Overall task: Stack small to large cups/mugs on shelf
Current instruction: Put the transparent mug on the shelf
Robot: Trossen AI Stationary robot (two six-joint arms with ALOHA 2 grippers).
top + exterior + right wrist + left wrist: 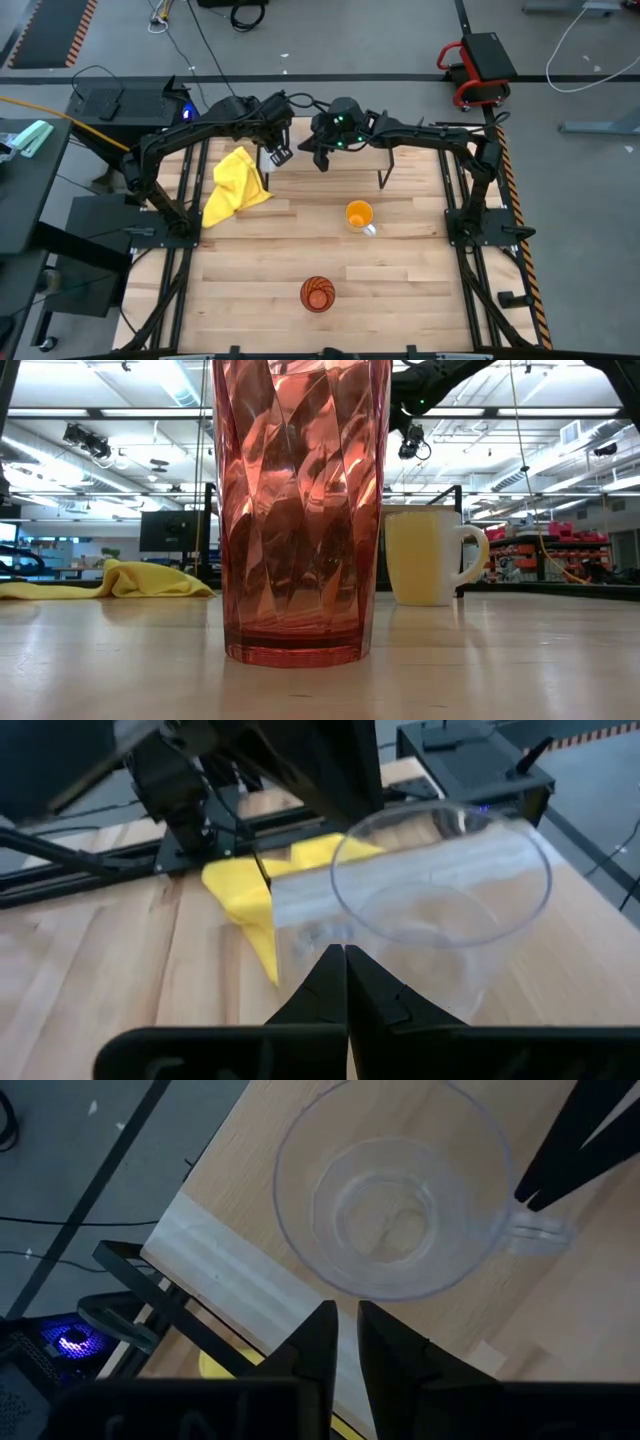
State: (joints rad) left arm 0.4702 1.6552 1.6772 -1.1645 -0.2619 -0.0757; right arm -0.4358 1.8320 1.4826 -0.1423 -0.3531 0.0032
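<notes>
The small clear glass (400, 1210), which has a side handle, stands upright on the shelf (250, 1200) near its pale end strip (225, 1275). My right gripper (342, 955) is shut, and its tips are at the glass's handle. My left gripper (345, 1325) hovers above the shelf's strip end beside the glass, fingers nearly together, touching nothing. The orange mug (360, 215) stands on the table's middle. The amber tumbler (318, 293) stands near the table's near edge and fills the low view (300, 510). My right gripper's shut fingers (560, 1160) come slanting down at the glass's handle (540, 1232), where it joins the wall. Whether the tips touch the handle or stop just short, I cannot tell. The glass rests on the shelf board.
A crumpled yellow cloth (235, 190) lies on the table's left side, close to the shelf's strip end. The shelf's black leg (384, 172) stands at its right end. Bare wood lies between the mug and the tumbler and to the table's right.
</notes>
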